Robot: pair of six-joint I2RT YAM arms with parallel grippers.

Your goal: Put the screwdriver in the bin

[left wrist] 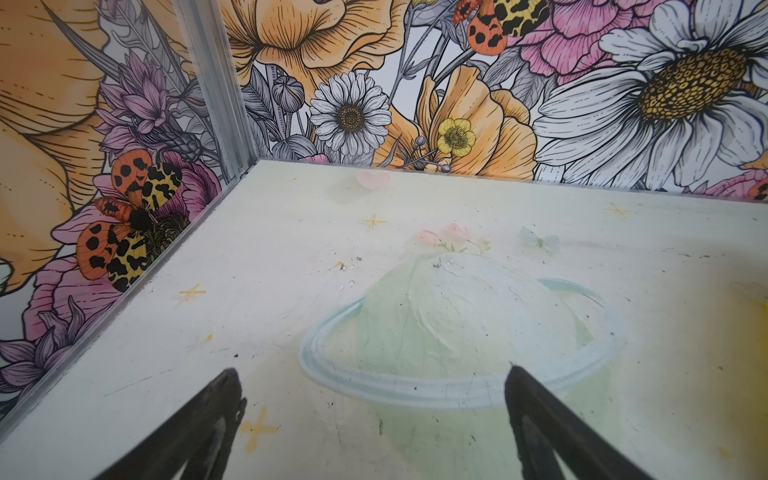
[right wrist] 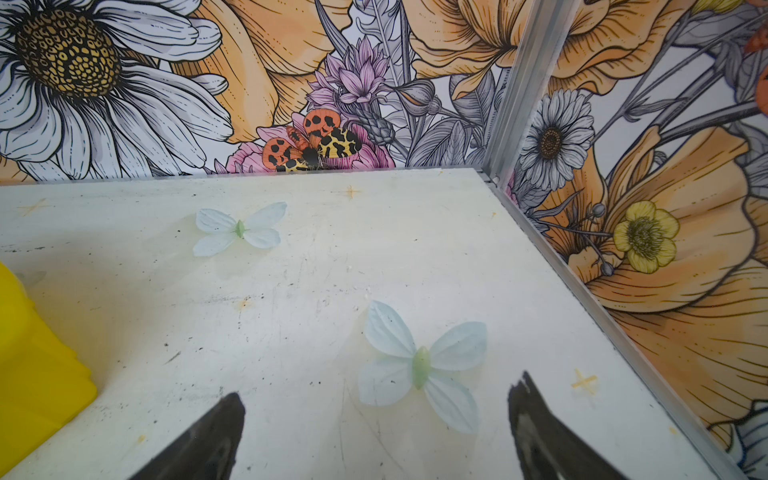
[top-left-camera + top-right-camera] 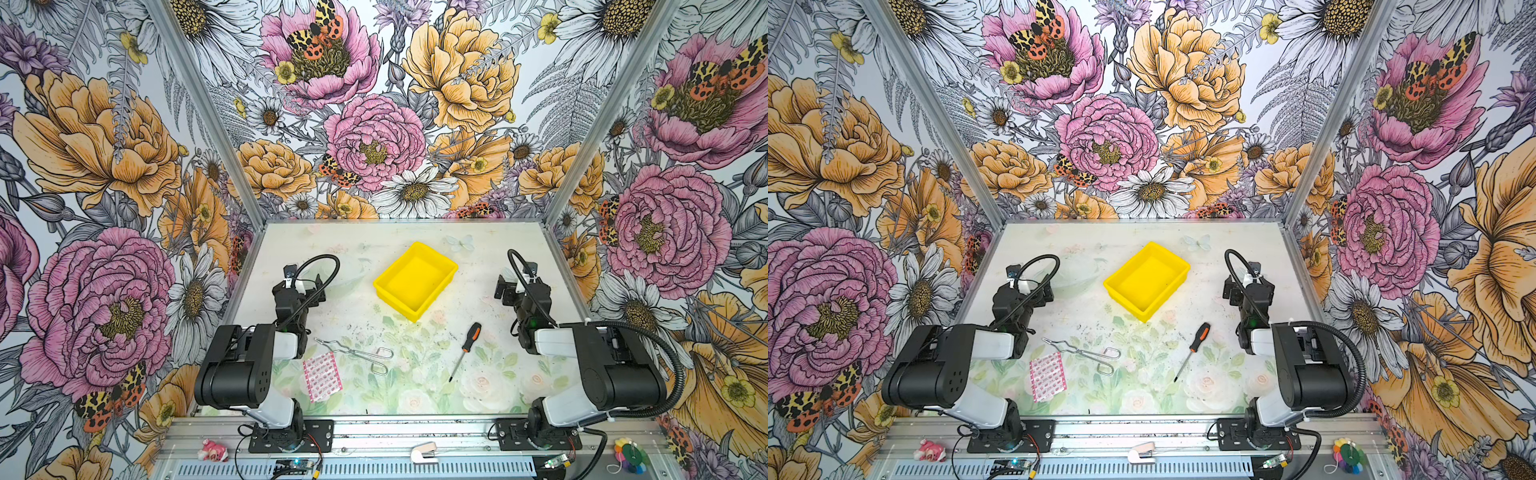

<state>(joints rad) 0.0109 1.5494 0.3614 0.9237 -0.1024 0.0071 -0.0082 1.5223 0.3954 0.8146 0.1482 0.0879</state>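
The screwdriver [image 3: 466, 350] [image 3: 1192, 350] lies flat on the table, right of centre, in both top views. Its orange-and-black handle points toward the bin and its thin shaft toward the front edge. The yellow bin [image 3: 398, 308] [image 3: 1126, 306] stands empty behind it, turned at an angle; one corner of the bin [image 2: 37, 365] shows in the right wrist view. My left gripper [image 3: 308, 283] [image 1: 372, 372] hovers open over bare table left of the bin. My right gripper [image 3: 504, 287] [image 2: 379, 388] is open right of the bin, behind the screwdriver. Neither wrist view shows the screwdriver.
Silver wire tongs [image 3: 354, 354] and a pink patterned packet [image 3: 322, 376] lie at the front left, near the left arm. Flowered walls close the table at the back and on both sides. A stapler [image 3: 424, 453] and a pink toy [image 3: 212, 451] sit on the front rail.
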